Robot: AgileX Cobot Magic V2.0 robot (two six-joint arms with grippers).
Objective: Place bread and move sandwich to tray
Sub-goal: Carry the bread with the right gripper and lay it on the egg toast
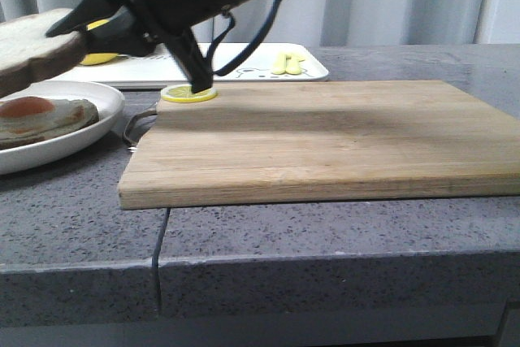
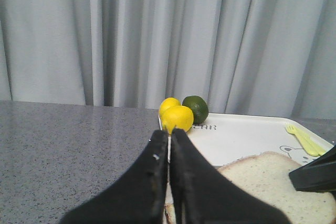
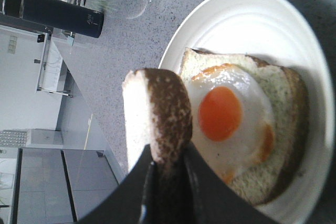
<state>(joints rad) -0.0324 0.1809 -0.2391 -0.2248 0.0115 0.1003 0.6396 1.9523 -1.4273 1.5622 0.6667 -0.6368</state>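
My right gripper [image 1: 77, 30] is shut on the bread [image 1: 32, 46], a thick pale slice with a brown crust, and holds it in the air over the round white dish [image 1: 89, 132] at the left. In the right wrist view the bread [image 3: 157, 108] stands edge-on between the fingers, beside the open sandwich [image 3: 226, 114], a fried egg with orange yolk on bread in the dish [image 3: 252, 3]. The long white tray [image 1: 244, 71] lies at the back. My left gripper [image 2: 169, 132] is shut on nothing, pointing at the tray [image 2: 241, 135]; the held bread [image 2: 273, 182] shows beside it.
A wooden cutting board [image 1: 325, 136] fills the middle of the grey counter, with a lemon slice [image 1: 188, 93] at its far left corner. On the tray sit two lemons [image 2: 177, 116], an avocado [image 2: 195, 107] and yellow forks [image 1: 288, 62]. Curtains hang behind.
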